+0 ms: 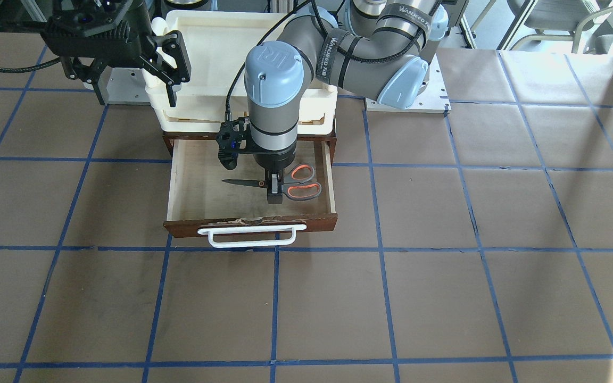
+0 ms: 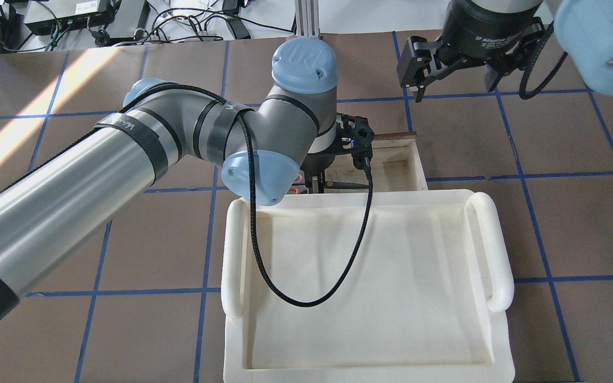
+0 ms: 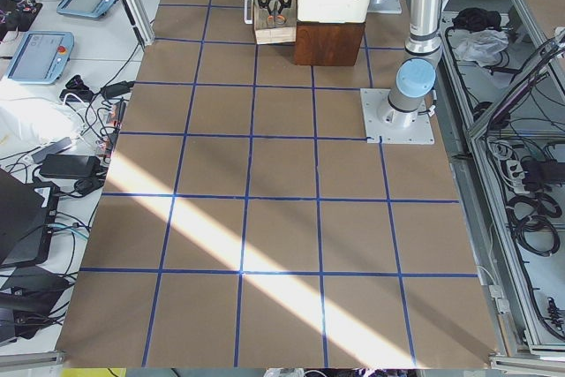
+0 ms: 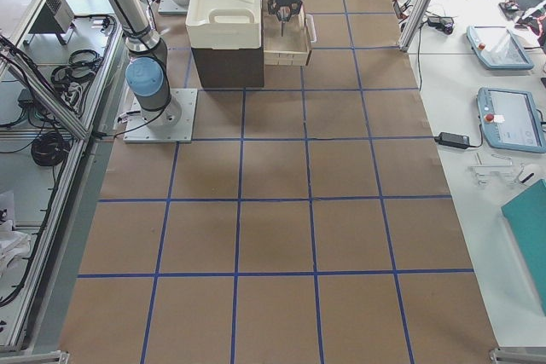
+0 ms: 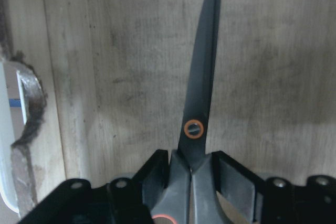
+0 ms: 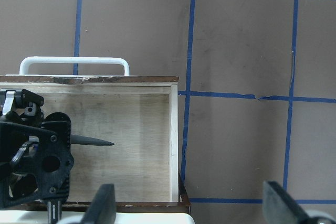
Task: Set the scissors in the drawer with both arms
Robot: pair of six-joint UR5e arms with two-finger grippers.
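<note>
The scissors (image 1: 298,183) lie low inside the open drawer (image 1: 330,175), grey and orange handles to the view's right, blades pointing left. My left gripper (image 1: 274,192) reaches straight down into the drawer and is shut on the scissors just behind the orange pivot. The left wrist view shows the scissors (image 5: 202,87) between both fingers (image 5: 157,177), over the drawer's pale wood floor (image 5: 273,51). My right gripper (image 1: 125,74) is open and empty, raised beside the bin, away from the drawer. In its wrist view the blade tip (image 6: 97,141) shows inside the drawer (image 6: 173,145).
A cream-white plastic bin (image 1: 205,42) sits on top of the brown cabinet behind the drawer; it also shows in the overhead view (image 2: 365,276). The drawer's white bar handle (image 1: 256,234) sticks out toward the front. Brown table with blue tape grid all around.
</note>
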